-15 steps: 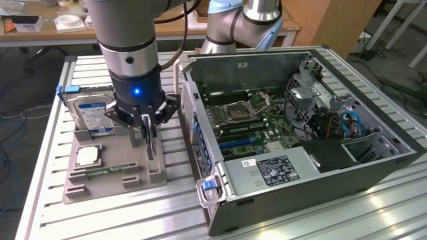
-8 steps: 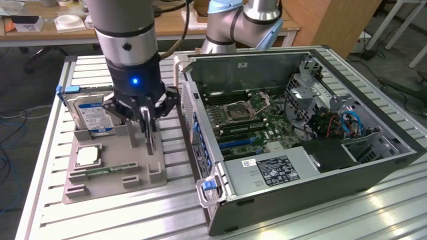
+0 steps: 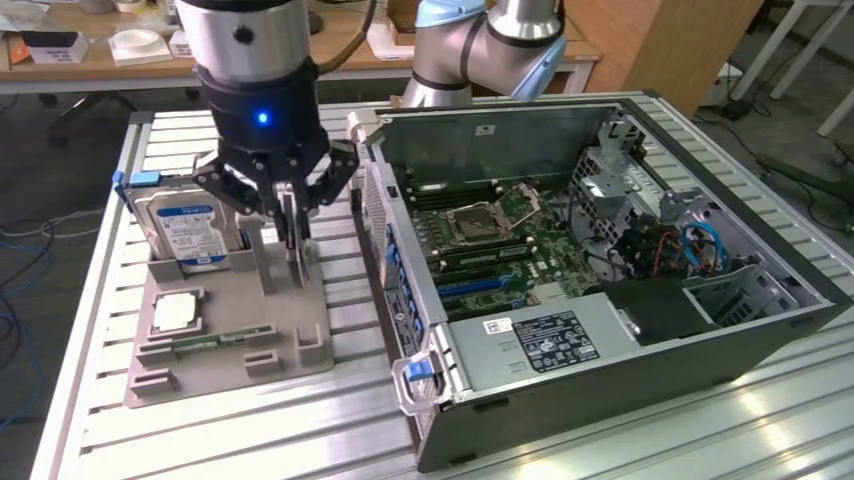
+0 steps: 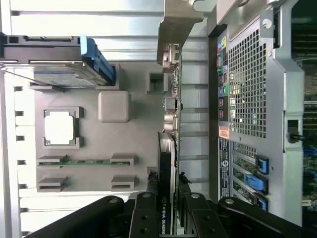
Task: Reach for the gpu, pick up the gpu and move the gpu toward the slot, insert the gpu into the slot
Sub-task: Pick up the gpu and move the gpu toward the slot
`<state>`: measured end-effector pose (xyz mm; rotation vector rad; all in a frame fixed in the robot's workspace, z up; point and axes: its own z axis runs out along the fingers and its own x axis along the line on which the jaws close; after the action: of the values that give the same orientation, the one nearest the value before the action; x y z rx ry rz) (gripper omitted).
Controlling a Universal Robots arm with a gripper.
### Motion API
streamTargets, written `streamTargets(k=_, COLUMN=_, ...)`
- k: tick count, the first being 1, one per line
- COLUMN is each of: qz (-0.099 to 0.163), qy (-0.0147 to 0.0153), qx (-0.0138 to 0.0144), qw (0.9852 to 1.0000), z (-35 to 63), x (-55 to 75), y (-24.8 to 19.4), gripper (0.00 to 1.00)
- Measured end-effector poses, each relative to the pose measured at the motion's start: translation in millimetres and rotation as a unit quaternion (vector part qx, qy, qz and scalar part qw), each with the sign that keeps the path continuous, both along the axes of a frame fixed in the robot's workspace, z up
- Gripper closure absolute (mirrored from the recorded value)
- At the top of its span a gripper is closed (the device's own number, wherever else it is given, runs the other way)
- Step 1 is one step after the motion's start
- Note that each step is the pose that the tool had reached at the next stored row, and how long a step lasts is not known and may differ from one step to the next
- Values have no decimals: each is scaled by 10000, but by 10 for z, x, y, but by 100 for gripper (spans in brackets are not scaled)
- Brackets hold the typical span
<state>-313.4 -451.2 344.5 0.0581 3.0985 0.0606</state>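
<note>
Lettering reading NVIDIA QUADRO runs along the upper edge of the gpu point(image 4: 167, 168), which hangs on edge in the gripper above a grey holder fixture point(image 4: 138, 144) on the slatted aluminium table point(image 3: 200, 440); in the exterior view the gpu point(image 3: 302, 264) is upright, its lower edge clear of the fixture point(image 3: 254, 325). The arm comes straight down over it, wrist vertical, a blue light glowing on the body of the gripper point(image 3: 294, 235).

On the same fixture, toward the exterior view's left, an upright hard drive point(image 3: 187, 228) with a blue label stands near the card; a square silver processor chip point(image 3: 176, 312) and a green memory stick point(image 3: 200, 343) lie flat in their own recesses. Just beside the fixture, on the exterior view's right, lies an open computer case point(image 3: 601, 390); its perforated rear panel point(image 4: 247, 99) rises between the card and the motherboard point(image 3: 514, 240), where a blue slot point(image 3: 470, 287) shows.

The gripper point(image 4: 167, 196) straddles the card's upper edge; its fingers point(image 4: 144, 213) are drawn in against both faces, clenched on the gpu.
</note>
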Motion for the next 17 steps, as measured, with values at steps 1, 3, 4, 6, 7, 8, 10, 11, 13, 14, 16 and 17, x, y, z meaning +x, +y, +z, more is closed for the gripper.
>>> streamTargets(k=1, qz=0, qy=0, qx=0, qw=10000, z=45, x=0, y=0, gripper=74)
streamTargets(k=3, qz=0, qy=0, qx=0, qw=10000, z=135, x=0, y=0, gripper=74)
streamTargets(k=4, qz=0, qy=0, qx=0, qw=10000, z=180, x=0, y=0, gripper=74)
streamTargets(k=6, qz=0, qy=0, qx=0, qw=10000, z=273, x=0, y=0, gripper=74)
streamTargets(k=7, qz=0, qy=0, qx=0, qw=10000, z=318, x=0, y=0, gripper=74)
streamTargets(k=8, qz=0, qy=0, qx=0, qw=10000, z=363, x=0, y=0, gripper=74)
streamTargets(k=10, qz=0, qy=0, qx=0, qw=10000, z=452, x=0, y=0, gripper=74)
streamTargets(k=11, qz=0, qy=0, qx=0, qw=10000, z=500, x=0, y=0, gripper=74)
streamTargets(k=13, qz=0, qy=0, qx=0, qw=10000, z=591, x=0, y=0, gripper=74)
streamTargets(k=14, qz=0, qy=0, qx=-1, qw=10000, z=635, x=0, y=0, gripper=74)
streamTargets(k=16, qz=0, qy=0, qx=0, qw=10000, z=725, x=0, y=0, gripper=74)
streamTargets(k=17, qz=0, qy=0, qx=0, qw=10000, z=770, x=0, y=0, gripper=74)
